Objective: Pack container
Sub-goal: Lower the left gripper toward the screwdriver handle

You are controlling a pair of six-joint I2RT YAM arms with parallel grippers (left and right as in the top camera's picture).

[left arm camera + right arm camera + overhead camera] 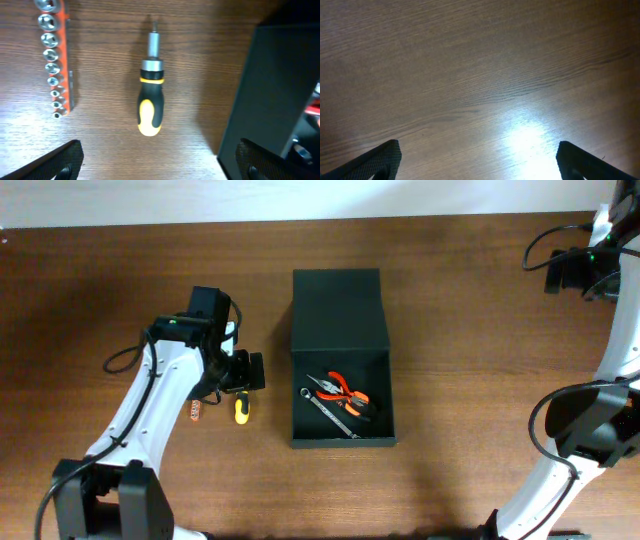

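Packing step: left gripper [160, 167], fingers wide and empty, hovers above the stubby yellow-and-black screwdriver [150, 107].
Next move: descend, close on its handle, carry it right.
Container: matte dark green-black rectangular box [340, 443], lid open, just right of the screwdriver; orange-handled pliers [345, 392] and steel wrench [325, 408] inside.
Right gripper [477, 165]: wide, empty, well apart.
Writing: none legible; orange socket rail [59, 55] possibly stamped.

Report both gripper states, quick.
Left gripper: open, holding nothing, near the screwdriver.
Right gripper: open, holding nothing, over the table.
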